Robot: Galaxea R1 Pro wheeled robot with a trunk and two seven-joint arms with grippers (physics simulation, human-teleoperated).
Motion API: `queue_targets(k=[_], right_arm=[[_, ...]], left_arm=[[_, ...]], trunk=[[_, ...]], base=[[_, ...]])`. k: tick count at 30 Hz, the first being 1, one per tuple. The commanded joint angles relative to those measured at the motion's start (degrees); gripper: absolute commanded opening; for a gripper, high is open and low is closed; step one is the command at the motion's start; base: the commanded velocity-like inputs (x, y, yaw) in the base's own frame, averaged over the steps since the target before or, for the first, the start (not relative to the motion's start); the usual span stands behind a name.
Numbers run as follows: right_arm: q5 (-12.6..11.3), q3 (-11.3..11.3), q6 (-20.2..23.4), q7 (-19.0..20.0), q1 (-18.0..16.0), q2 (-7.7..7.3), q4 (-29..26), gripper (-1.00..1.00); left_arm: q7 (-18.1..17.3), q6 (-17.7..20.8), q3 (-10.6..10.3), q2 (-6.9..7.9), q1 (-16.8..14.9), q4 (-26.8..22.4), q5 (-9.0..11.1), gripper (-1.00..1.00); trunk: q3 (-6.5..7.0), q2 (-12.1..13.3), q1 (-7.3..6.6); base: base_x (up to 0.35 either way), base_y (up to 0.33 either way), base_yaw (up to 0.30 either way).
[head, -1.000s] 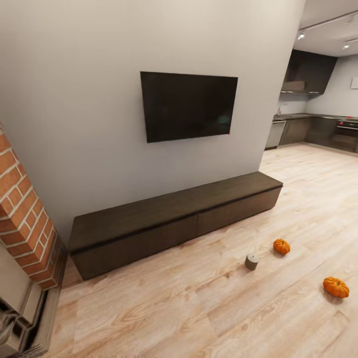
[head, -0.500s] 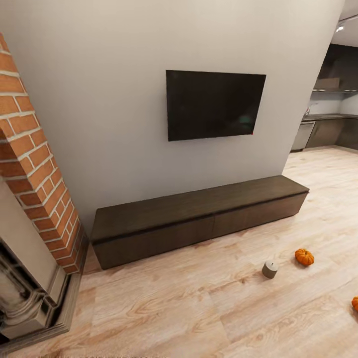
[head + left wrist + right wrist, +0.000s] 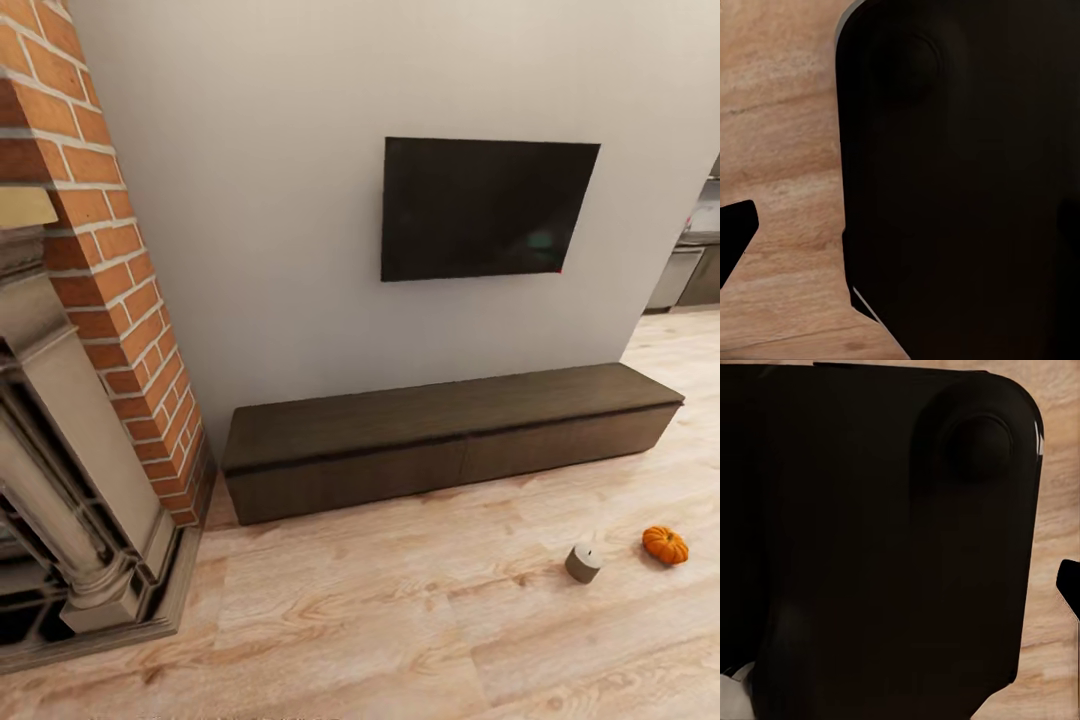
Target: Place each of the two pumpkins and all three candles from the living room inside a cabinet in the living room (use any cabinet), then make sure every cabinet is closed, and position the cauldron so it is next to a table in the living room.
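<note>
The cabinet [image 3: 450,445] runs along the grey wall under a TV [image 3: 485,208], its fronts shut. On the wood floor [image 3: 350,620] in front of its right end stand a candle [image 3: 583,562] and, just right of it, a pumpkin [image 3: 665,544], apart from each other. A brick fireplace [image 3: 90,380] stands to the left. Both wrist views show dark robot bodywork over floor; I cannot tell how either gripper's fingers are set.

Head camera faces the cabinet [image 3: 450,445]; wrist cameras look at floor [image 3: 780,150].
</note>
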Motion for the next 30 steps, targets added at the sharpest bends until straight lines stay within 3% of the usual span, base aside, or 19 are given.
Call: queue_targets(k=[1,12,30], right_arm=[[0.01,0.03,-0.19,-0.03,0.00,0.01,0.04,1.00],[-0.01,0.03,-0.19,0.02,-0.01,-0.02,0.03,1.00],[0.01,0.03,-0.19,0.05,-0.03,-0.02,0.04,1.00]], left_arm=[[-0.08,-0.08,-0.01,0.01,0.03,-0.08,-0.01,1.00],[-0.08,-0.08,-0.04,0.07,0.03,-0.08,-0.09,1.00],[-0.08,-0.10,-0.09,0.09,0.03,-0.08,-0.10,1.00]], trunk=[[-0.07,-0.02,0.00],[-0.32,-0.02,0.00],[-0.34,-0.02,0.00]], base=[[0.000,0.000,0.251],[0.110,0.000,0.217],[0.330,-0.018,0.010]])
